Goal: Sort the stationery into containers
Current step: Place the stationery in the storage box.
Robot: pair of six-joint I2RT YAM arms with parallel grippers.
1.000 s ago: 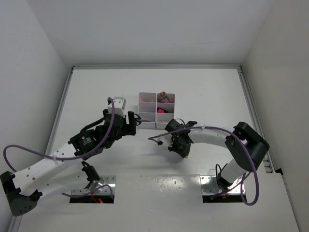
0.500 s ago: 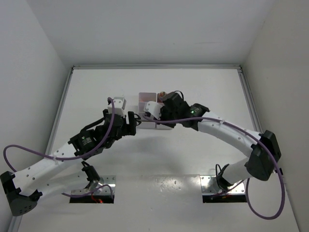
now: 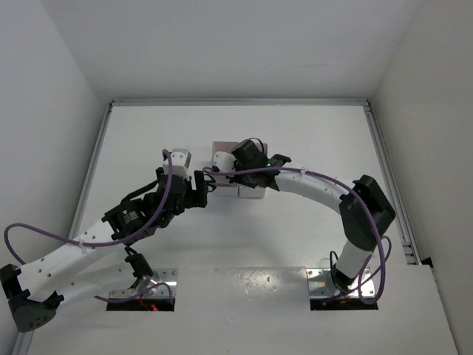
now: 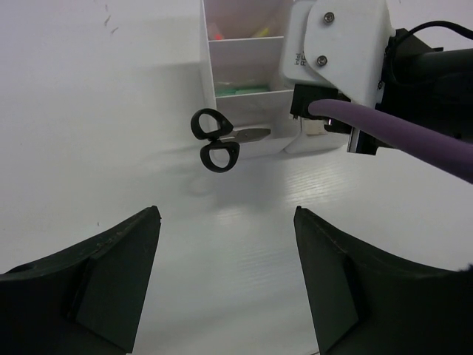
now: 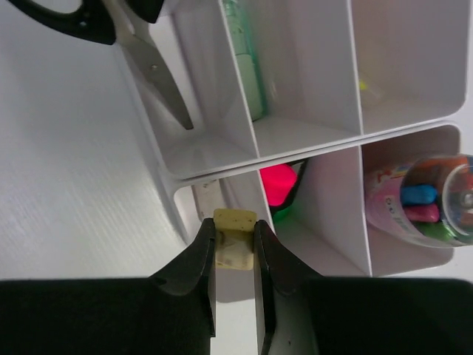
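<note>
Lab test cell — white walls (image 3: 222, 44), white table (image 3: 310, 140)

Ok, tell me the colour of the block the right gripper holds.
Speckled beige eraser, clearest in the right wrist view.

- The top camera sits high above the near edge of the white table (image 3: 295, 133) and looks down on all of it, from far off.
- The left wrist camera sits low and looks across the table, a little way back.
- The right wrist camera looks down from very close.
- All three views show the white plastic tray with six square boxes (image 3: 224, 148).
- Both wrist views show the black-handled metal scissors (image 4: 216, 139).
</note>
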